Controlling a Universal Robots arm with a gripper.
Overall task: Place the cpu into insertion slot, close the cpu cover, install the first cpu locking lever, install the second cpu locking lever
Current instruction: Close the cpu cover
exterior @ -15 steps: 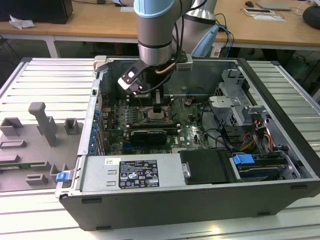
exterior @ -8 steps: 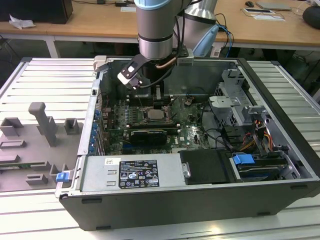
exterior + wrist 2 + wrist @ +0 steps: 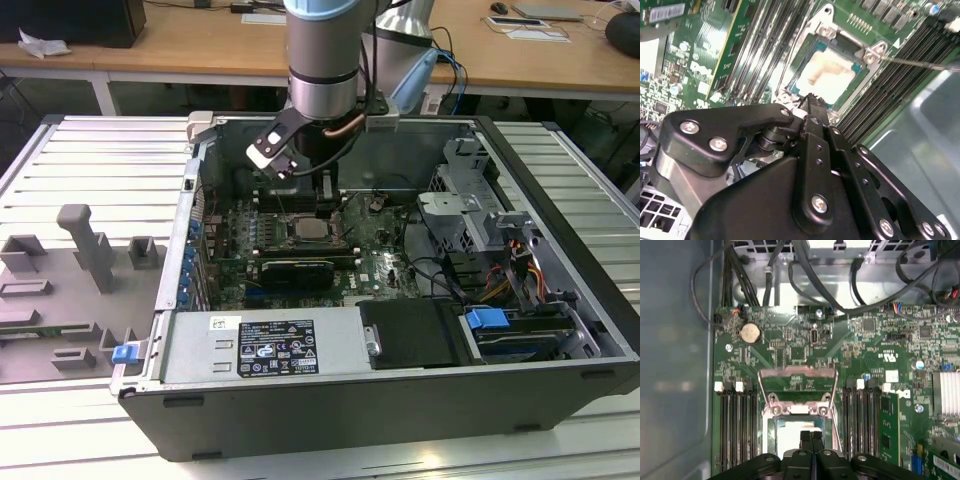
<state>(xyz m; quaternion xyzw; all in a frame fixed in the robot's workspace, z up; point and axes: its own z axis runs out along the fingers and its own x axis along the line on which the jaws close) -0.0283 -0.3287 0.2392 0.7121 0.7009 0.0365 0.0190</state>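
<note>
Cpu (image 3: pixel 832 75) sits in the slot (image 3: pixel 765 432), cover (image 3: pixel 796 374) flipped up. Claw (image 3: pixel 810 435), centre of the exterior view, is pressed together just over it, probably for nudging.

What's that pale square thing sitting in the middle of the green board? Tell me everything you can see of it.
That is the cpu: a small, flat, square chip with a pale silvery-beige metal top and a thin green border. It lies flat in the insertion slot, between rows of long dark memory slots. The cpu cover is swung back, leaving its top bare. The gripper, shut, is poised over one edge; contact cannot be told.
</note>
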